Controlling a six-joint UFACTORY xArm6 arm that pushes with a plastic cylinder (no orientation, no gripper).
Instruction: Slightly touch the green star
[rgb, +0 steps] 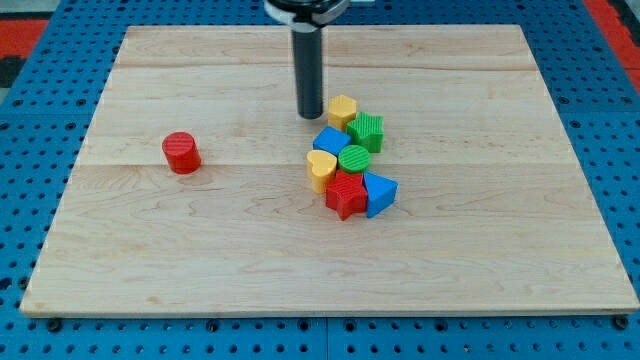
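**Tip beside the cluster, green star not yet touched**

Contact with the green star (367, 131) looks still to come. The star sits in the desk's (200, 250) middle, slightly toward the far edge and the right edge, at the top right of a tight cluster. My tip (309, 115) rests just left of the yellow block (343, 109), which lies between it and the star; I cannot tell whether tip and yellow block touch. Below the star crowd a blue block (329, 140), a green cylinder (354, 158), a yellow heart (320, 168), a red star (346, 194) and a second blue block (380, 192). A red cylinder (181, 152) stands well apart toward the left edge.

There is no claw here: the arm ends in a plain rod, so nothing opens, closes or holds. What remains, in my judgement, is a short approach around the yellow block to brush the star.
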